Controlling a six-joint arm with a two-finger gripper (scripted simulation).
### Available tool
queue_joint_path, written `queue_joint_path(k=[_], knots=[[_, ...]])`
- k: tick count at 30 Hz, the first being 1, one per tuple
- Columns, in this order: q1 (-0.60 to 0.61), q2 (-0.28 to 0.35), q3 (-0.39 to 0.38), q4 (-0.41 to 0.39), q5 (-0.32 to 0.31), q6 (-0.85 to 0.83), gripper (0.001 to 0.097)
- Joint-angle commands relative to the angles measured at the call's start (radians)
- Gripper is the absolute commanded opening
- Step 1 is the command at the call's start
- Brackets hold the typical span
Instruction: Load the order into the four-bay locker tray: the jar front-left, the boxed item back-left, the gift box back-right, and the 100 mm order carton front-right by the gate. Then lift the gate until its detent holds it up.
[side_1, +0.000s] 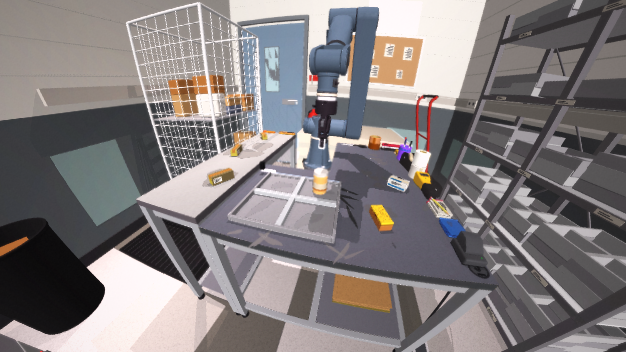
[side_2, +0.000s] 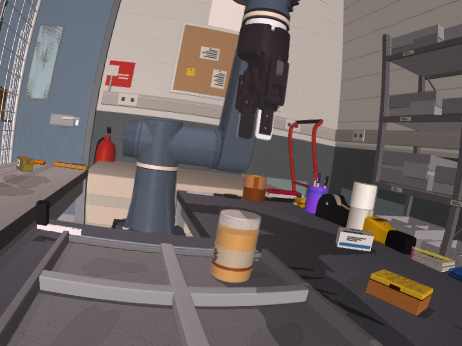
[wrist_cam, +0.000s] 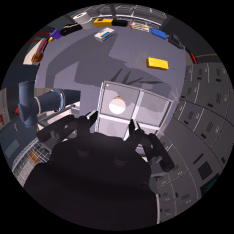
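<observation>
The tray's gate is not clear to me in any frame. The four-bay tray (side_1: 290, 205) (wrist_cam: 133, 110) lies flat on the dark table. The jar (side_1: 320, 181) (side_2: 235, 246) (wrist_cam: 117, 105), orange with a white lid, stands upright in the tray's bay nearest the robot's base. The other three bays hold nothing. My gripper (side_1: 321, 142) (side_2: 256, 125) (wrist_cam: 112, 122) hangs high above the jar, open and empty. A yellow-topped orange box (side_1: 381, 217) (side_2: 399, 291) (wrist_cam: 157, 63) lies on the table beside the tray. A white and blue box (side_1: 398, 183) (side_2: 354, 239) (wrist_cam: 104, 33) lies further off.
The robot's base (side_2: 152, 185) stands right behind the tray. A wire cage (side_1: 197, 90) stands on the floor behind the side table. Along the table's far edge sit a paper roll (side_2: 362, 204), a purple cup (side_2: 315, 197), a tape roll (side_2: 254, 187) and tools. Shelving (side_1: 550, 150) flanks the table.
</observation>
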Motion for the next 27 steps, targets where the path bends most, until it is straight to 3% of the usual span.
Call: queue_joint_path(k=[1, 13, 27], knots=[[0.0, -0.001, -0.001, 0.0, 0.0, 0.043, 0.075], [0.0, -0.001, -0.001, 0.0, 0.0, 0.462, 0.075], [0.002, -0.001, -0.001, 0.0, 0.0, 0.544, 0.075]])
